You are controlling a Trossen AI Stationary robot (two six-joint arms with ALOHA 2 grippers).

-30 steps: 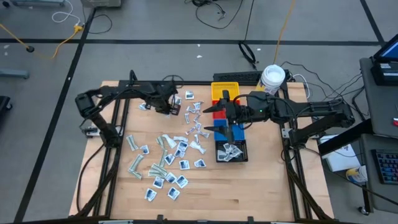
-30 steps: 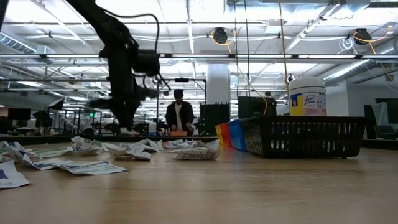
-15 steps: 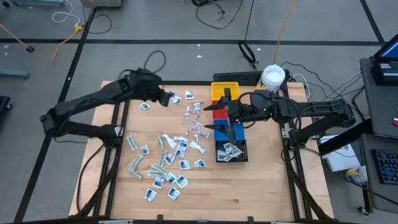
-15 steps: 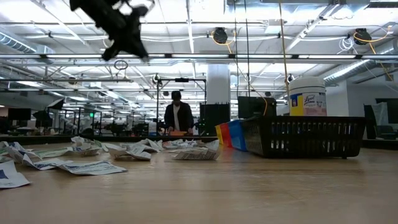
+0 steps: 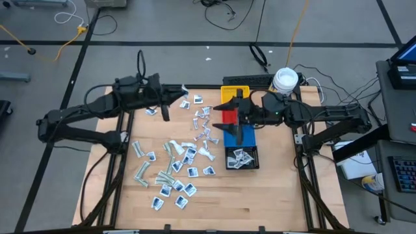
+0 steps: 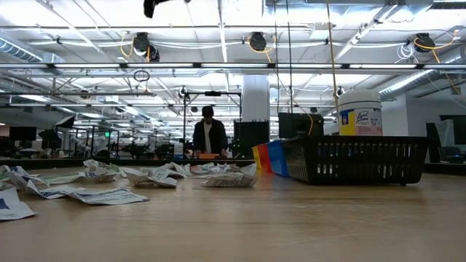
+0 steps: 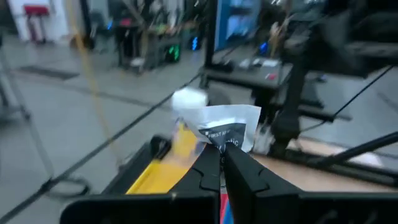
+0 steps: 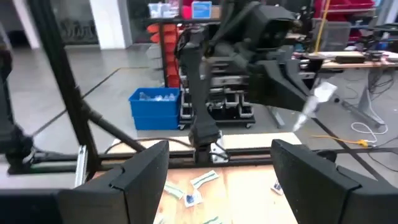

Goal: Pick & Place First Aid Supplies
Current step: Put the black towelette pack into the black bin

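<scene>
A white flat first-aid sachet with dark print [image 7: 229, 132] sits pinched in the left end effector [image 7: 222, 163], aloft and pointing toward the coloured bins [image 5: 234, 116], where the right end effector [image 8: 219, 163] hovers wide.

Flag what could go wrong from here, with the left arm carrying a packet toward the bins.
The left claw pinches the white packet only by its lower edge, so it might slip out mid-carry. The right claw hangs open over the red bin, close to where the left claw is heading; the arms could collide. A loose release might land the packet outside the bins, on the table.
</scene>
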